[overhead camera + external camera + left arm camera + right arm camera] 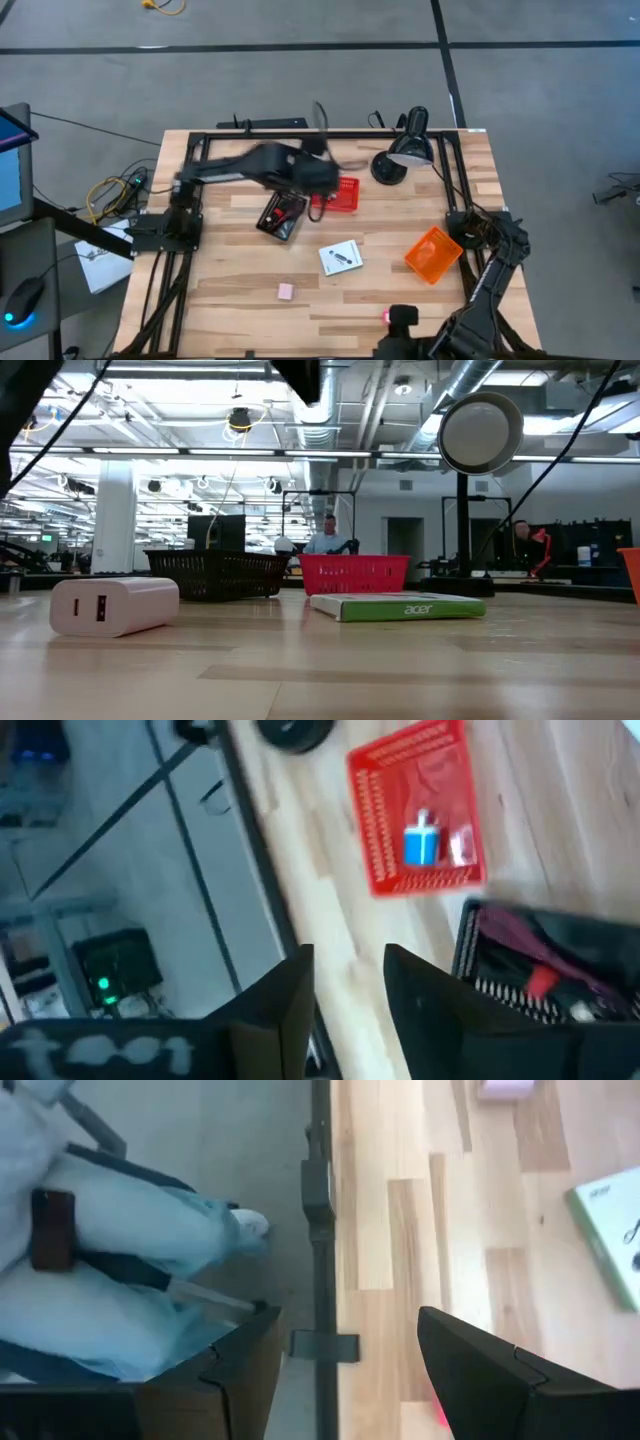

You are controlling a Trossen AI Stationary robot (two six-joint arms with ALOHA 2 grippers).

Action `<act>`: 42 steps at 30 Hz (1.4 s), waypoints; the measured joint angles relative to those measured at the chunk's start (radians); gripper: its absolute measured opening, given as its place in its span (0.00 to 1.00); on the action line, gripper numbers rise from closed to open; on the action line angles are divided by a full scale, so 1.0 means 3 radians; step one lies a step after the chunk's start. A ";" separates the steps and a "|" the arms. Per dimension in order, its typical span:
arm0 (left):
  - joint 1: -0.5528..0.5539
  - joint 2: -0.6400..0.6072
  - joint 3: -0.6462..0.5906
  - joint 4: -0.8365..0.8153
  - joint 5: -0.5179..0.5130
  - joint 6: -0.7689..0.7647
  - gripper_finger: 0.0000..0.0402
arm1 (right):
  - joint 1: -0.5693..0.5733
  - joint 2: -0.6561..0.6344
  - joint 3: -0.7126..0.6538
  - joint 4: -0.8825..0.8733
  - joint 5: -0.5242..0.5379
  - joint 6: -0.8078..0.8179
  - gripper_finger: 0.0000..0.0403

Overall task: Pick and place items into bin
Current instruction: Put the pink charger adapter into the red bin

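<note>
At the near edge of the bench (230,320), toward the right corner, the right gripper (345,1370) waits high, its two dark fingers spread wide apart with nothing between them. A small red-pink piece (385,317) lies on the wood just beside it. Left of centre along the same near edge sits the pink block (285,291), which in the low view reads as a pale plug-like block (113,605) with two slots on its end.

Farther in, near the middle of the bench, lies the white card with a black piece (340,257); from table height it shows as a flat green-edged box (398,605). An orange bin (433,253) rests tilted by the right edge, just in front of the right arm's base.

Past the middle, a black mesh basket (281,215) holds a maroon cord (525,932) and a red-tipped stick (545,982). Touching its far right side is a red basket (342,194) with the blue cube (421,845) inside, next to a small pale piece. The left gripper (348,985) hovers above these two baskets, blurred in the high view, its fingers parted and empty.

At the far edge, toward the right corner, stands the black desk lamp (404,148).
</note>
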 joint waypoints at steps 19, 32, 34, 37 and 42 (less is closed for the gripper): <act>-0.0485 -0.1457 -0.0399 -0.0056 0.1425 -0.1005 0.24 | -0.0253 0.0003 0.0000 0.0589 -0.0008 -0.0128 0.56; -0.1691 -0.2628 -0.3374 0.1129 0.0607 -0.2272 0.24 | -0.0395 0.0003 0.0000 0.0297 -0.0271 -0.0401 0.56; -0.1812 -0.2737 -0.3853 0.1559 0.0536 -0.2316 0.24 | -0.0428 0.0003 0.0000 0.0103 -0.0312 -0.0328 0.56; -0.1938 -0.2817 -0.4482 0.2262 0.0454 -0.2326 0.24 | -0.0469 0.0003 -0.0074 -0.0141 -0.0333 0.0194 0.56; -0.2018 -0.2773 -0.5166 0.3175 0.0464 -0.2283 0.24 | -0.0475 0.0003 -0.0496 -0.0174 -0.0462 0.0464 0.56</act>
